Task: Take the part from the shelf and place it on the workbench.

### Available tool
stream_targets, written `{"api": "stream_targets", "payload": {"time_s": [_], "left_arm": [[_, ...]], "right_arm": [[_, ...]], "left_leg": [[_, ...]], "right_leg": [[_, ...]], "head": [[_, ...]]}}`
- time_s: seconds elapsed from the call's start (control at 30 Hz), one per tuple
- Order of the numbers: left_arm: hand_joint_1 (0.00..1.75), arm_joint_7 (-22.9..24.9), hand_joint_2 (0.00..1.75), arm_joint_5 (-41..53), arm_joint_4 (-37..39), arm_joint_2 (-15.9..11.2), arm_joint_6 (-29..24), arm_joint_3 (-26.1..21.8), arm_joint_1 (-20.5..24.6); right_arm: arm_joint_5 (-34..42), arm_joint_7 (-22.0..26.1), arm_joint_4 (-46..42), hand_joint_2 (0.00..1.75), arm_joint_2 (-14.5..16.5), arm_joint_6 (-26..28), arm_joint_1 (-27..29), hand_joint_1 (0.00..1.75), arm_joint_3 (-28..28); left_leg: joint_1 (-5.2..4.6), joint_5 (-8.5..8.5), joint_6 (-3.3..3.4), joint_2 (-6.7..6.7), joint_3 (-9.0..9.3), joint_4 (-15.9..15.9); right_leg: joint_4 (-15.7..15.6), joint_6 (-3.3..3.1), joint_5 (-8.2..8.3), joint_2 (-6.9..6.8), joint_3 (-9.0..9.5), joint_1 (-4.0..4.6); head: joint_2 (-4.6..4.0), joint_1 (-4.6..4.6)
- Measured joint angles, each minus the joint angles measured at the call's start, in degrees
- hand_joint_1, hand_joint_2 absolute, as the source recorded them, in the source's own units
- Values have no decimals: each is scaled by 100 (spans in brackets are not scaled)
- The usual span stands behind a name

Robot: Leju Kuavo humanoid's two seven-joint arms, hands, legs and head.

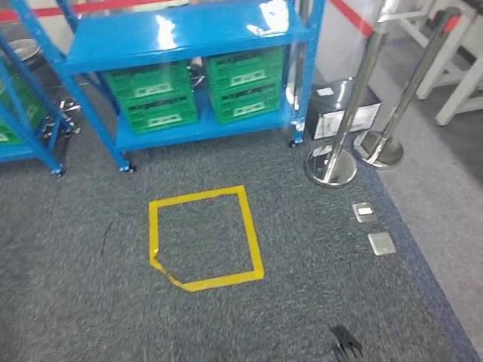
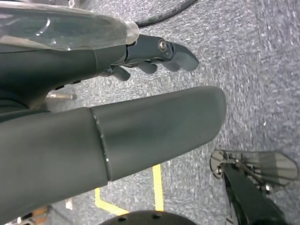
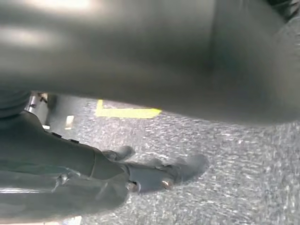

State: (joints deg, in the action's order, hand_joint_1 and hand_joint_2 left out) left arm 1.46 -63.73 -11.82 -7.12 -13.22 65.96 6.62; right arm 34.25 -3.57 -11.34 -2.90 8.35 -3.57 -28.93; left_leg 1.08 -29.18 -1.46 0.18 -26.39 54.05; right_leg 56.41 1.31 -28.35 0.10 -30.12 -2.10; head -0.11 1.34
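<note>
I'm standing short of the blue shelf (image 1: 188, 34), looking down at grey carpet (image 1: 85, 256) with a yellow tape square (image 1: 202, 237) marked on it between me and the rack; I read that square as the standing mark for reaching the shelf, and I'm not on it yet. The lower tier holds two pairs of stacked green crates (image 1: 154, 98), which is where I expect the part to be, though I can't make out any single part from here. Chrome barrier posts (image 1: 342, 128) and a black box (image 1: 342, 105) sit off to my right, fencing the work area.

Both arms hang at my sides, which suits walking. My left hand (image 2: 141, 112) holds nothing, its fingers (image 2: 166, 51) stretched out straight over the carpet. My right hand (image 3: 141, 173) is likewise empty, fingers (image 3: 183, 168) extended and loose. No worktop is visible from this stance. The pickup hasn't begun; closing the gap to the shelf comes first.
</note>
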Motion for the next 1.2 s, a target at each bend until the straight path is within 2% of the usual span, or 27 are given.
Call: {"api": "stream_targets", "payload": {"time_s": [0.07,0.17,0.2,0.23,0.27,0.3,0.37,0.4,0.43,0.5,0.53,0.57,0.6,0.63,0.7,0.73,0.77,0.8,0.87,0.9,0.93,1.0,1.03,1.07,1.1,1.17,1.2], "left_arm": [[0,11,0,-1,0,12,0,0,9],[0,19,0,-12,0,21,-1,0,8],[0,23,0,-16,0,26,-2,0,-1],[0,27,0,-21,0,29,-2,0,-14],[0,31,0,-25,0,31,-3,0,-24],[0,33,0,-28,0,28,-5,0,-32],[0,32,0,-31,3,-4,-14,0,-52],[0,32,0,-32,5,-24,-18,0,-55],[0,31,0,-32,6,-42,-21,0,-53],[0,29,0,-33,5,-50,-29,0,-39],[0,28,0,-33,5,-48,-33,0,-41],[0,27,0,-33,5,-45,-37,0,-45],[0,27,0,-33,4,-39,-37,0,-47],[0,27,0,-33,4,-37,-37,0,-44],[0,27,0,-33,4,-22,-37,0,-38],[0,27,0,-33,4,-13,-37,0,-41],[0,27,0,-33,4,0,-37,0,-47],[0,27,0,-33,4,11,-37,0,-53],[0,27,0,-34,7,24,-37,0,-59],[0,27,0,-36,8,26,-37,0,-47],[0,27,0,-38,9,26,-37,0,-33],[0,27,0,-42,9,28,-37,0,-3],[0,25,0,-39,9,27,-38,0,-1],[0,23,0,-31,9,29,-40,0,2],[0,21,0,-21,9,32,-44,0,5],[0,19,0,1,9,38,-51,0,13],[0,19,0,8,9,39,-51,0,13]], "right_arm": [[0,2,0,0,-1,-2,10,0,-1],[0,6,0,0,-1,-2,1,0,-2],[0,7,1,0,-1,-2,0,0,-2],[0,7,1,0,-1,-2,0,0,-3],[0,7,1,0,-1,-2,0,0,-3],[0,8,-1,0,-1,-3,-1,0,-3],[0,9,-3,0,15,-7,-13,0,-12],[0,9,-7,0,25,-10,-27,0,-19],[0,11,-10,0,34,-14,-39,0,-25],[0,14,-15,0,35,-19,-44,0,-30],[0,16,-15,0,36,-25,-33,0,-32],[0,16,-15,0,37,-28,-27,0,-33],[0,17,-14,0,38,-32,-26,0,-34],[0,17,-14,0,37,-36,-30,0,-36],[0,17,-14,0,28,-35,-38,0,-36],[0,14,-13,0,22,-35,-32,0,-36],[0,13,-13,0,17,-35,-22,0,-36],[0,13,-11,0,14,-35,-8,0,-37],[1,15,0,0,10,-35,38,0,-38],[1,17,5,0,9,-36,46,0,-39],[1,19,7,0,9,-36,47,0,-41],[1,23,2,0,8,-37,18,0,-44],[2,24,0,0,5,-37,13,0,-44],[4,25,1,0,3,-37,10,0,-44],[15,25,1,0,0,-37,8,0,-44],[59,21,2,0,-3,-36,-2,0,-44],[82,18,2,0,-4,-33,-5,0,-44]], "left_leg": [[26,-115,-19,5,-176,393],[-2,-488,12,2,-976,1538],[-30,-588,47,0,-1208,1746],[-68,-608,102,-4,-1353,1760],[-119,-497,171,-10,-1406,1580],[-187,-221,256,-22,-1391,1254],[-347,520,453,-109,-1302,598],[-408,754,532,-164,-1230,367],[-443,838,593,-212,-1162,222],[-435,750,643,-235,-914,14],[-415,717,657,-223,-764,-78],[-394,674,664,-209,-603,-142],[-366,610,659,-192,-455,-192],[-346,527,653,-179,-336,-212],[-290,336,608,-173,-107,-222],[-256,236,578,-178,21,-223],[-219,127,542,-184,162,-223],[-187,15,501,-188,301,-222],[-153,-202,423,-196,526,-219],[-152,-286,389,-200,632,-278],[-150,-313,352,-201,743,-341],[-143,-228,273,-184,853,-323],[-134,-178,230,-161,813,-147],[-127,-198,197,-137,671,128],[-117,-306,170,-114,479,452],[-97,-701,133,-87,-37,1113],[-83,-871,125,-82,-269,1316]], "right_leg": [[-19,-84,-31,17,146,33],[-75,-166,-114,35,291,116],[-96,-190,-164,53,365,150],[-115,-209,-224,75,456,181],[-131,-222,-292,97,560,206],[-156,-233,-370,112,652,222],[-223,-233,-524,158,821,230],[-285,-227,-590,180,882,223],[-313,-213,-603,206,975,217],[-256,-169,-525,212,1073,205],[-50,-140,-451,187,1043,207],[251,-110,-420,155,899,207],[642,-84,-464,116,662,203],[1020,-54,-591,89,389,199],[1439,25,-1075,67,-126,166],[1427,68,-1279,59,-293,144],[1279,113,-1338,51,-409,119],[1024,155,-1152,40,-482,92],[396,197,-171,-14,-585,42],[162,181,242,-33,-572,42],[-4,141,491,-42,-534,44],[-153,25,472,-25,-334,60],[-207,-31,467,-23,-232,50],[-233,-75,465,-28,-140,45],[-250,-109,469,-31,-64,43],[-258,-135,427,-24,-15,51],[-259,-138,397,-18,2,55]], "head": [[0,-63],[0,-105],[0,-104],[0,-104],[0,-104],[0,-104],[-1,-109],[-1,-115],[-1,-120],[0,-128],[-1,-132],[-1,-136],[-2,-130],[-2,-128],[-1,-97],[-1,-83],[-1,-61],[0,-38],[-1,13],[-1,22],[-1,16],[-1,8],[-1,0],[-1,-22],[-1,-58],[0,-119],[0,-124]]}}
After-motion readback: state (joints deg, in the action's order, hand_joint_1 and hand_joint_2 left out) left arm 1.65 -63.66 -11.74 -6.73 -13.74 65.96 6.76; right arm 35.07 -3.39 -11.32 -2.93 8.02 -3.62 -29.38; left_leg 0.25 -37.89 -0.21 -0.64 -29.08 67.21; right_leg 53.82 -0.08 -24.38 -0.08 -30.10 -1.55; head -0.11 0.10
